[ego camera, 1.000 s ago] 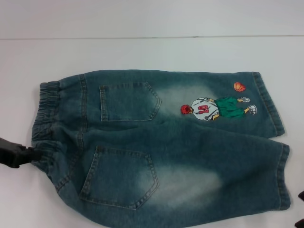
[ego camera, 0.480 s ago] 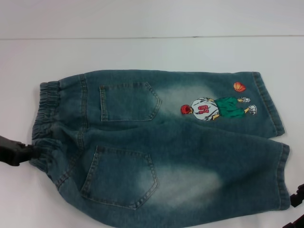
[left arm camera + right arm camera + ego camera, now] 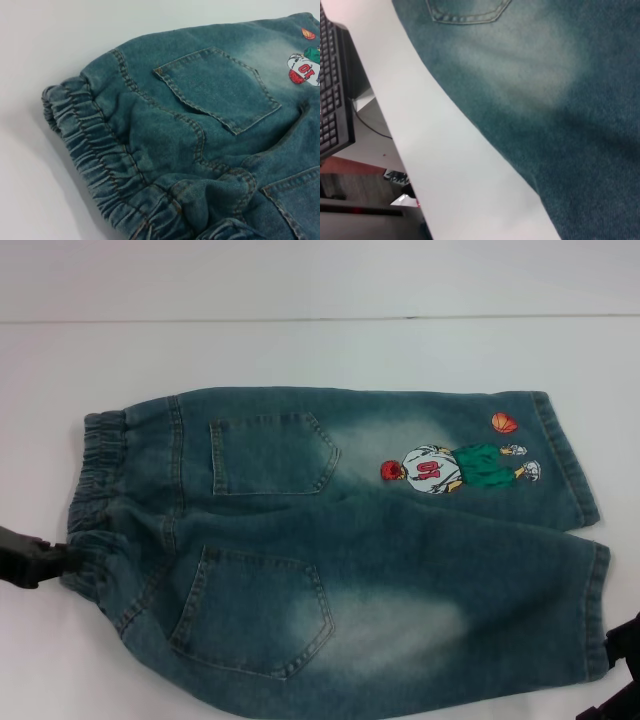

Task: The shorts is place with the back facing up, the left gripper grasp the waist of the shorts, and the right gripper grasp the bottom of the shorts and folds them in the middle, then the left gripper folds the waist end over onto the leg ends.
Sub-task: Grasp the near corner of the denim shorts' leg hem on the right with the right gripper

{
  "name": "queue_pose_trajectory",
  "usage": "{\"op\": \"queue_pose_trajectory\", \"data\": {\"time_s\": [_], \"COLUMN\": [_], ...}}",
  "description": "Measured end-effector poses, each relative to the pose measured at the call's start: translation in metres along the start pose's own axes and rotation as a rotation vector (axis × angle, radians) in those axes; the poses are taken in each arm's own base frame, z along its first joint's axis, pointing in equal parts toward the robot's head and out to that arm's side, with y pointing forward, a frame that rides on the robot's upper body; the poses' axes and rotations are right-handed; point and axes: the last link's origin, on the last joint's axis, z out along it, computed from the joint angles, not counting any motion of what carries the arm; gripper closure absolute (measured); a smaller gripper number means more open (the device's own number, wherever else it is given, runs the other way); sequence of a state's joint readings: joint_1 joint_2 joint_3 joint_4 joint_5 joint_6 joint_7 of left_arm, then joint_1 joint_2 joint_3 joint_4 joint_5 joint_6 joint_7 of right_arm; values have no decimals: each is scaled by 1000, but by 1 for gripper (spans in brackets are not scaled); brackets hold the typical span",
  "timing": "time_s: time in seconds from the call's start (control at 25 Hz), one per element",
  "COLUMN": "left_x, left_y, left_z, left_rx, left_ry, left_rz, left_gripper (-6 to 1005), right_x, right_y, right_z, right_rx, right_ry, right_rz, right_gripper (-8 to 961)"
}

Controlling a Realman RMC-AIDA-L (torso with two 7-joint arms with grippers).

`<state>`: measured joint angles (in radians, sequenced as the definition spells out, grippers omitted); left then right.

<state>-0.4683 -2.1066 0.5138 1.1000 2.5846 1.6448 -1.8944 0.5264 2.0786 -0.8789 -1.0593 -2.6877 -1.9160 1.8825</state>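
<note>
Currently you were at the first step: both grasps being set up, no fold started. Left gripper (image 3: 35, 562) sat at the near end of the waist of the shorts (image 3: 95, 510), gripping the ruffled band; it had closed on the fabric and stood nearly shut. The shorts (image 3: 350, 550) lay flat, back up, on the white table (image 3: 300, 350), waist to your left, legs to your right. On the far leg, the cartoon player (image 3: 450, 468) wore a shirt number reading "10", basketball (image 3: 504, 423) just beside him; no brand label visible. Right gripper (image 3: 625, 655) was just beside the near hem of the bottom of the shorts (image 3: 597, 610), mostly out of view, wide open. My read: next you needed the right one seated on that hem, then both lifting together for the middle fold.
</note>
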Motion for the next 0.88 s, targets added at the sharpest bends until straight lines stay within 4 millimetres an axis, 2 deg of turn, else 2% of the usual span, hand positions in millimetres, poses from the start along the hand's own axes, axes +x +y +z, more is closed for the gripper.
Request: {"op": "queue_pose_trajectory", "data": {"time_s": [0.36,0.56,0.88], "left_x": [0,1,0], "left_y": [0,1,1], "left_z": [1,0,0], "left_rx": [3,-2,-5], "left_ry": [3,17,18], "left_rz": [0,-3,-7], "left_gripper": [936,936,936], "right_x": [-3,-3,-3], "right_y": [-4,-14,-14], "right_z": [1,1,2], "right_rx": [29,104,102], "right_ry": [-14,-44,-53], "right_rz": [8,53,58], "right_gripper": [99,288,633]}}
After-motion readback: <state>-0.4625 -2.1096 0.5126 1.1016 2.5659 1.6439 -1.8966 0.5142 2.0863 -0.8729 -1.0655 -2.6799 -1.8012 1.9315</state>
